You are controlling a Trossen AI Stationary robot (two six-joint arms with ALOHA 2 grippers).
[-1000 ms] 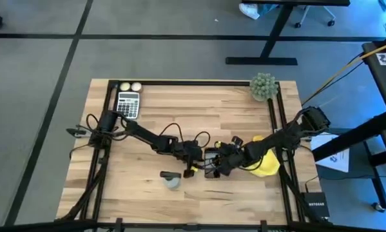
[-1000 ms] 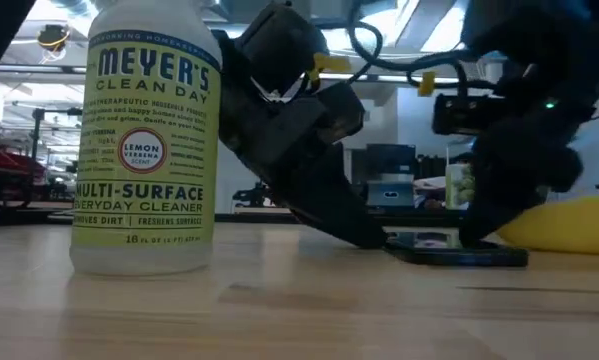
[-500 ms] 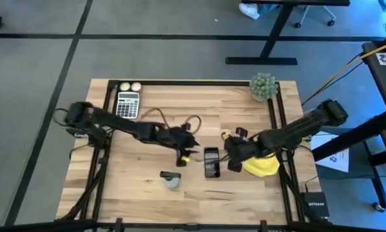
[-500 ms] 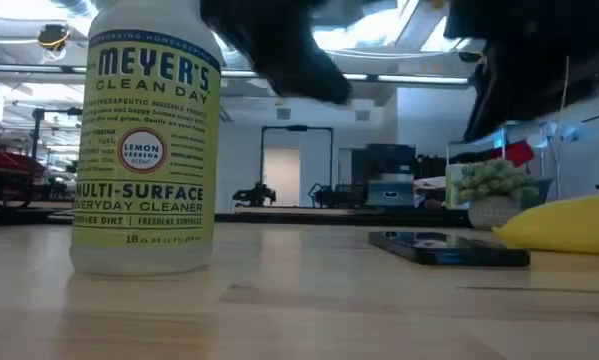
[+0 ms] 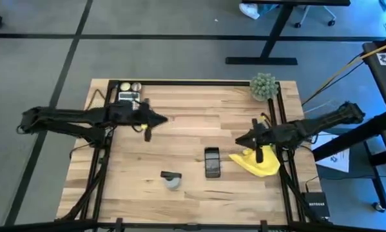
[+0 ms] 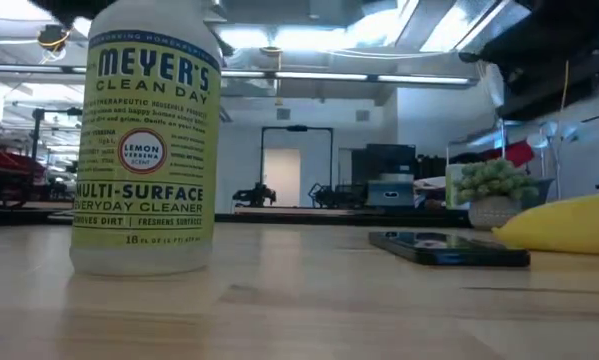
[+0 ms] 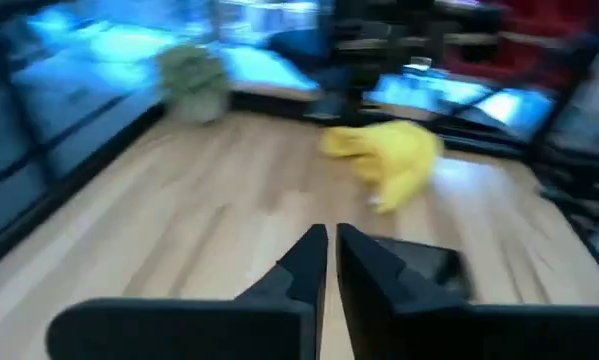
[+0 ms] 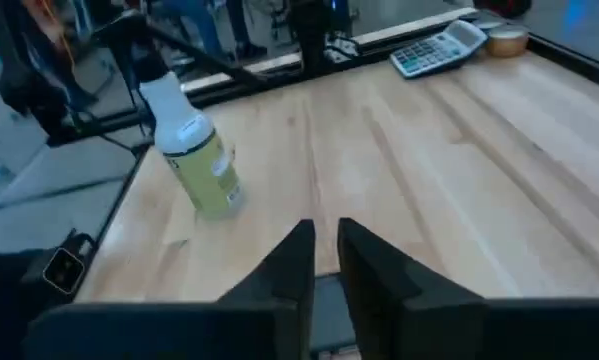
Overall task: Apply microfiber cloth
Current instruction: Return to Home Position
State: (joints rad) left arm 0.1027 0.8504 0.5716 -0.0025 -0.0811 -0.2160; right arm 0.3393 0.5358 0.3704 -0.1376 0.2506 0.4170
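Bright yellow soft microfiber cloth point(image 5: 263, 167) lies on wooden worktop point(image 5: 199, 103) near narrow, empty right hand point(image 5: 239, 140); left hand point(image 5: 162, 118) narrow, well apart.

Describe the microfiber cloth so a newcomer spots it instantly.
On the wooden table, look to the right arm's side, the same side as the green plant in the corner. The microfiber cloth lies crumpled there, close beside the flat black phone. It is the only bright yellow, soft thing on the table.
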